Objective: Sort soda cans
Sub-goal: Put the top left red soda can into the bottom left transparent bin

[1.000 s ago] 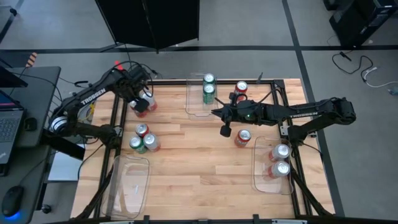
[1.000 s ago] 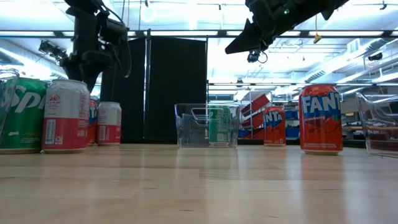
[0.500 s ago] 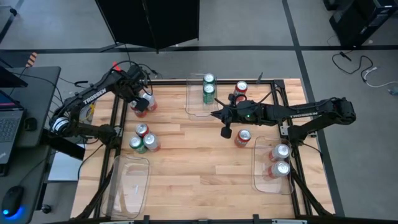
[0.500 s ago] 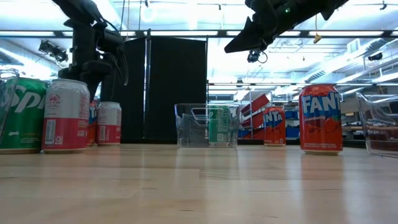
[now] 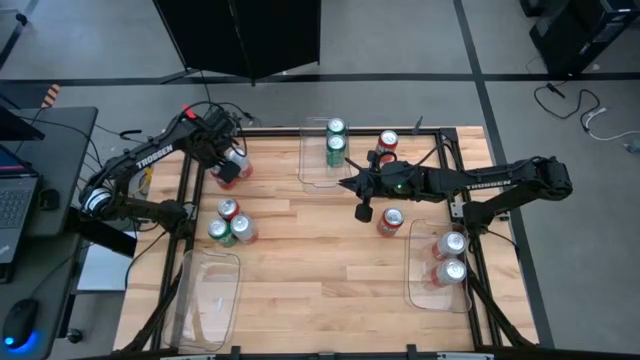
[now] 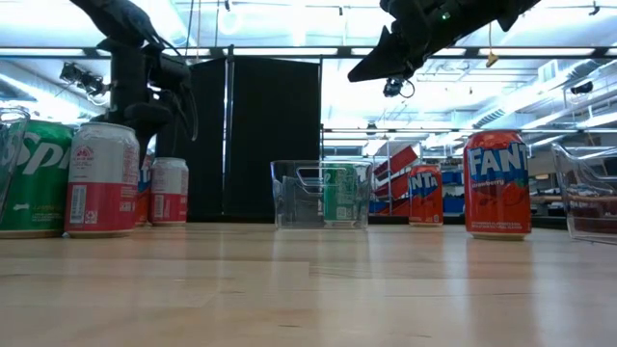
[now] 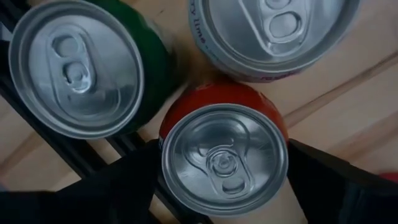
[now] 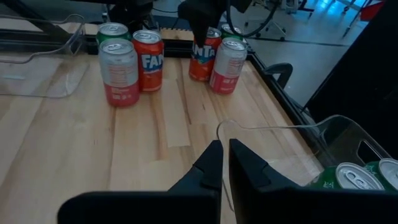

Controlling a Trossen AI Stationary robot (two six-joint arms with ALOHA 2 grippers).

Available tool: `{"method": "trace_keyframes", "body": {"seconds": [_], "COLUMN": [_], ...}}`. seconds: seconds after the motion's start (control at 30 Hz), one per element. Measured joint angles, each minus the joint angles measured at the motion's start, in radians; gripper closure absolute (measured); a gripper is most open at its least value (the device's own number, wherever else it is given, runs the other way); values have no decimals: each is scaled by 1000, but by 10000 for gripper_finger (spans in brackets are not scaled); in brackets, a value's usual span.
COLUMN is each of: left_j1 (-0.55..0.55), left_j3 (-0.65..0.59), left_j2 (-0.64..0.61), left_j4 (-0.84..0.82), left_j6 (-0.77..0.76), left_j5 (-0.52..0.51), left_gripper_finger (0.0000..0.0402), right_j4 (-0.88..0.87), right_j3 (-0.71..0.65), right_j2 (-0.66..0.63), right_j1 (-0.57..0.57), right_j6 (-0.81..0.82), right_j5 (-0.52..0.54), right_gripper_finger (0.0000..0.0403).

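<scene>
Left claw (image 7: 224,180) spread astride upright red can (image 7: 224,155), axis vertical; right claw (image 8: 222,163) pressed together, aloft.

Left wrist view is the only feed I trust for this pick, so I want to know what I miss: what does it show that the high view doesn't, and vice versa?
Only the left wrist view: the pull tabs of the red can, green can and silver-white can, seen close from above. Only the high view: the clear trays, the right gripper above the middle of the table, and a loose red can near it. Both: the left gripper over cans near a left corner.
</scene>
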Motion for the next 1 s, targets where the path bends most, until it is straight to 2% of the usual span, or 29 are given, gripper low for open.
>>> {"method": "trace_keyframes", "body": {"seconds": [0.13,0.57,0.8,1.0], "left_j1": [0,-35,-141,-303], "left_j3": [18,192,368,525], "left_j2": [0,-50,-120,-144], "left_j4": [-11,-172,-263,-349], "left_j6": [39,42,-9,-85], "left_j5": [-6,-28,-30,-33], "left_gripper_finger": [132,133,133,133], "right_j4": [0,0,0,1], "right_j3": [0,0,0,0], "right_j2": [0,0,0,0], "right_j1": [0,0,0,0], "right_j6": [0,0,0,0], "right_j5": [0,0,0,0], "right_gripper_finger": [389,389,389,389]}}
